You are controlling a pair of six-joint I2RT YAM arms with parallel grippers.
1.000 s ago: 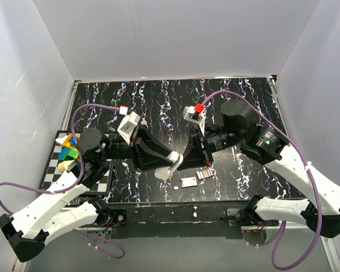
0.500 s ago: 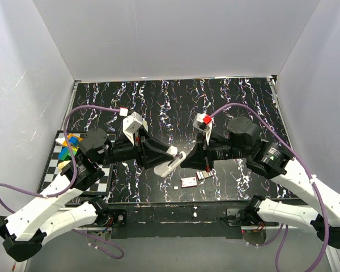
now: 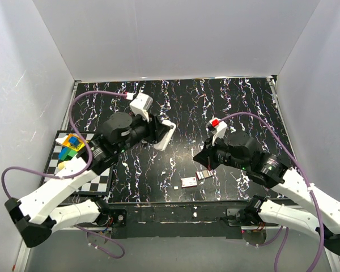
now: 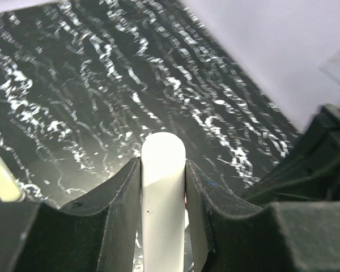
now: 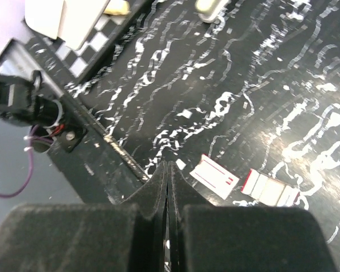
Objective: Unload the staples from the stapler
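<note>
The white stapler (image 3: 165, 135) is held off the table at centre-left, with my left gripper (image 3: 157, 132) shut on it. In the left wrist view the stapler (image 4: 163, 192) fills the gap between both black fingers, its rounded end sticking out past my left gripper (image 4: 163, 165). My right gripper (image 3: 200, 160) hovers high over the mat at centre-right, well apart from the stapler. Seen from the right wrist, my right gripper (image 5: 168, 168) is shut with nothing between its fingers. The staples are hidden.
A white card with red lines (image 3: 188, 182) (image 5: 214, 176) and a white-and-red box piece (image 3: 203, 175) (image 5: 270, 188) lie on the black mat (image 3: 238, 107) near the front. A checkered board (image 3: 96, 182) with coloured blocks (image 3: 71, 148) sits at the left. White walls surround the table.
The two grippers, close together at mid-table before, have parted. My left arm carried the stapler down, back and slightly left; my right gripper drew away to the right and lower.
</note>
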